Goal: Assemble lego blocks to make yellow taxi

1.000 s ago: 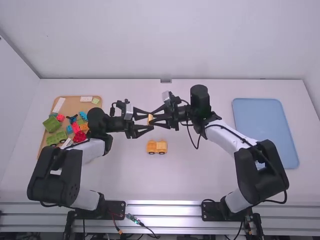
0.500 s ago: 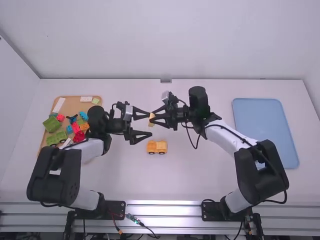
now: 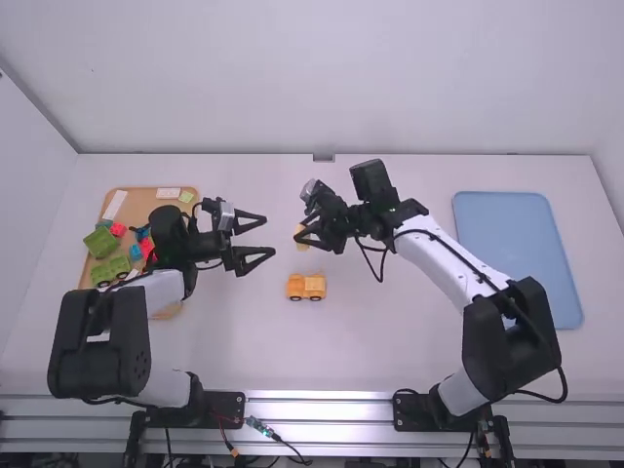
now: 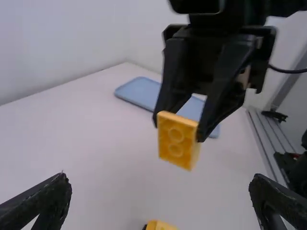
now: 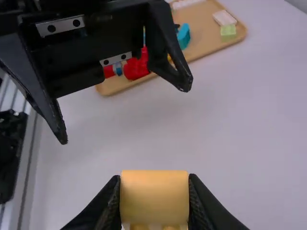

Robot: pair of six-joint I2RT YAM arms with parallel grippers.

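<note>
Right hand (image 3: 304,234) had the yellow block (image 4: 176,140) pinched, left hand (image 3: 270,236) sat wide and empty.
The block was up in the air near the half-built taxi (image 3: 306,287), with the left hand off to the taxi's left. Looked like light, stiff plastic, probably a bit slippery but hardly fragile, so I figured the smooth sides were the spot to grab, studs left free.

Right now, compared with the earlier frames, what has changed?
The left gripper has let go of the block, opened wider and backed off left. The block, still held by the right gripper, has shifted slightly right. The wheeled car stayed put.
</note>
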